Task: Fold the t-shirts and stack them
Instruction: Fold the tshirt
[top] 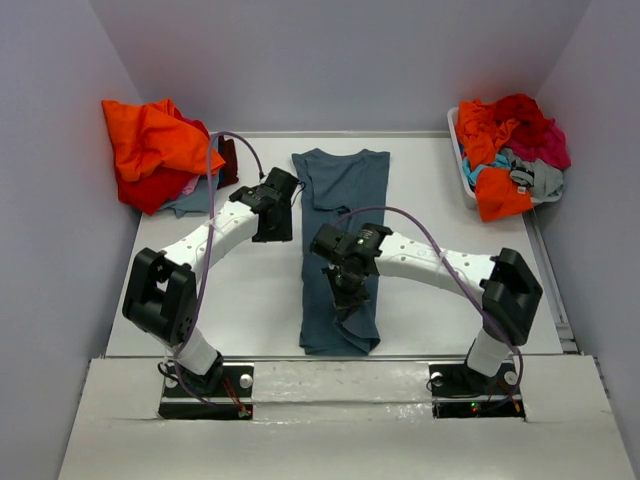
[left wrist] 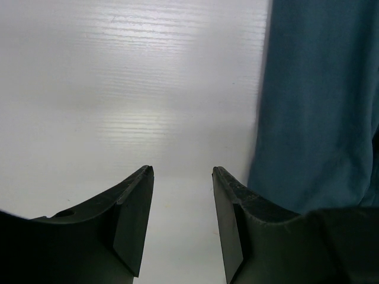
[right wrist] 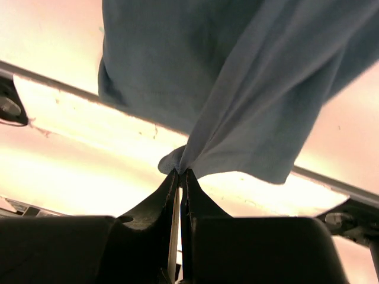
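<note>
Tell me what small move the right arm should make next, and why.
The right gripper is shut on the slate-blue t-shirt near its near hem. The shirt lies as a long narrow strip, and the left gripper hangs open over bare table beside it. So probably lift that hem a little and carry it to the right, to lay the held layer straight along the strip's right edge.

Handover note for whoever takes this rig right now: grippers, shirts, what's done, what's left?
Left gripper: open, empty, over bare table beside the slate-blue t-shirt.
Right gripper: shut on a pinch of that shirt's near half.
Shirt lies mid-table as a long narrow strip; orange and red shirts heaped far left, more in the white bin far right.
Nearly done: lengthwise fold, it seems. Left: cross fold, stacking, then the others.
</note>
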Controlling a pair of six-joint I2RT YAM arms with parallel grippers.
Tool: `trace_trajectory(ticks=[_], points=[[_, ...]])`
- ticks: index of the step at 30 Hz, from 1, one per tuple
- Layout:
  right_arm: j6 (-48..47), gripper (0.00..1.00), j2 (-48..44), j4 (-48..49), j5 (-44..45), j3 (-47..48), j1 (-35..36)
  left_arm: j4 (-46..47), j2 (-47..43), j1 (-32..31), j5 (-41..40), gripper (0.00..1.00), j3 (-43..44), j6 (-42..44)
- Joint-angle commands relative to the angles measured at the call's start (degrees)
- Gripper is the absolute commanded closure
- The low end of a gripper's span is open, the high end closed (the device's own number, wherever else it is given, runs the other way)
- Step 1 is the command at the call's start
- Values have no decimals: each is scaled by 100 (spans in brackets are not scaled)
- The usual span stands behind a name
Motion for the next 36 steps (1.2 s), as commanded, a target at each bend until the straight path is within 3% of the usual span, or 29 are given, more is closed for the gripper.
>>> trace_trajectory(ticks=[1,24,36], points=[[296,93,-626,-356,180,-269,85,54,-71,29,20,44,-12,65],[1245,93,-2086,-1041,611,-816,85,19,0,29,371,44,-178,284],[1369,93,-2140,-1059,682,-904,85,-499,-45,-1060,872,45,-319,355]])
